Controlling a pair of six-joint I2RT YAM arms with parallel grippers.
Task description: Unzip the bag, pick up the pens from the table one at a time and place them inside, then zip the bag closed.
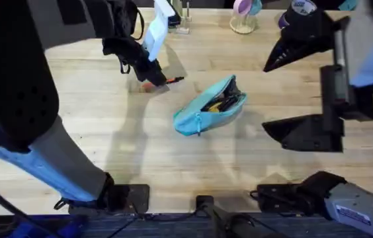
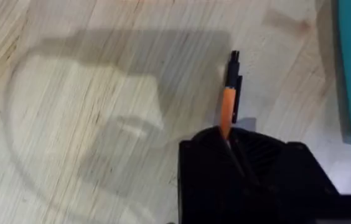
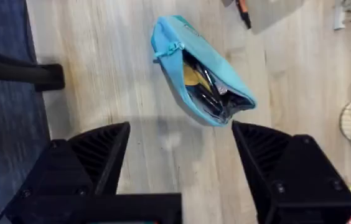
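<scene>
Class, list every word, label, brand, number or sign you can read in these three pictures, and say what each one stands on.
No text can be read.
A white label on the right arm near its base carries print, too small and blurred to read.
A dark cap-like object at the table's far edge bears a pale round mark, also unreadable.
The bag, the orange pen and the table show no lettering.
</scene>
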